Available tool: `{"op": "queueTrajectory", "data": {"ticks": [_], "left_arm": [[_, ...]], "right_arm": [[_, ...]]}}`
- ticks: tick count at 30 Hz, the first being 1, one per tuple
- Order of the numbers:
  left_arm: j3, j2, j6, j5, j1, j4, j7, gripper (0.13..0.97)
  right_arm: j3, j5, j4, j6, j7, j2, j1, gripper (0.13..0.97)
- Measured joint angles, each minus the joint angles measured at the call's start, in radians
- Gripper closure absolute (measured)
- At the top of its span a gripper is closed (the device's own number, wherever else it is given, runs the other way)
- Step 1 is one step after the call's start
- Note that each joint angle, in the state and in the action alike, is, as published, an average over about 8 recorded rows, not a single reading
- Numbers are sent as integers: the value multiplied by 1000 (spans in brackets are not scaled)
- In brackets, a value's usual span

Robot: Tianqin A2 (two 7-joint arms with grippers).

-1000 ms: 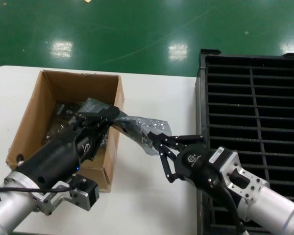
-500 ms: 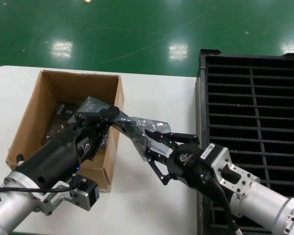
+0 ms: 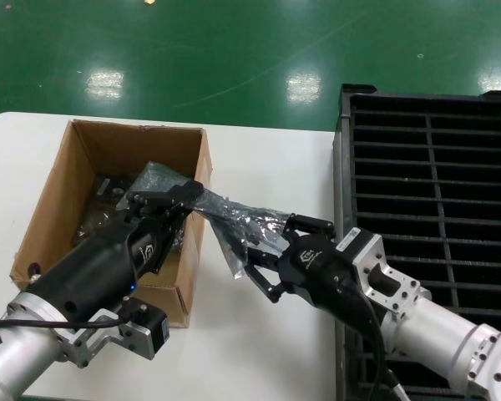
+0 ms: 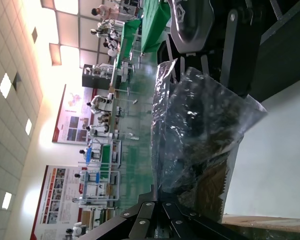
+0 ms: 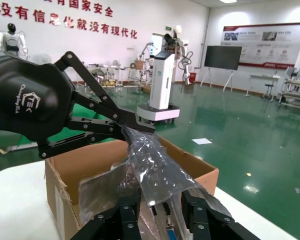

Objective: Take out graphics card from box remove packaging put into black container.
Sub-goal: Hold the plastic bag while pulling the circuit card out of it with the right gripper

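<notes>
**Two grippers on one bagged card, just outside the box**

The left gripper [image 3: 169, 199] hangs over the right wall of the box [image 3: 75, 167], its fingers pinched on one end of the bag [image 3: 234, 219]. The right wrist view shows those long black fingers pressed together on the bag's upper corner. The right gripper [image 3: 263, 255] sits just beside the box on its right, over the white table [image 3: 259, 159], with its fingers around the bag's far, lower end. From the right wrist view they look still part open around the film, though whether they will hold the card inside or only the plastic cannot be told.

The bag stretches between the two grippers, from the box's rim outward and down. A dark board, most likely the graphics card, shows through the film in the left wrist view; no bracket or port can be made out. More bagged cards [image 3: 108, 205] lie inside the box. The black crate [image 3: 434, 192] stands well to the right of the box, its slots not yet filled in the part seen.

The film looks thin, slick and crinkly, so it will likely slide and bunch. The card should be stiff, light and fragile; best taken by its edges through the bag while the other gripper pulls the loose corner off.
</notes>
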Motion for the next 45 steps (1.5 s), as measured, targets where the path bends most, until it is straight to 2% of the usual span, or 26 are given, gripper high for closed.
{"op": "queueTrajectory", "data": {"ticks": [10, 18, 27, 39, 45], "left_arm": [[0, 0, 0, 0, 0, 0, 0, 957], [0, 0, 0, 0, 0, 0, 0, 957], [0, 0, 0, 0, 0, 0, 0, 957], [0, 0, 0, 0, 0, 0, 0, 957], [0, 0, 0, 0, 0, 0, 0, 957]], "right_arm": [[-1, 3, -35, 3, 26, -28, 18, 823], [-1, 15, -42, 7, 19, -36, 24, 908], [6, 26, -14, 8, 19, -21, 11, 908], [42, 23, 154, -13, 63, 84, -67, 908], [51, 31, 196, -19, 45, 119, -93, 908]]}}
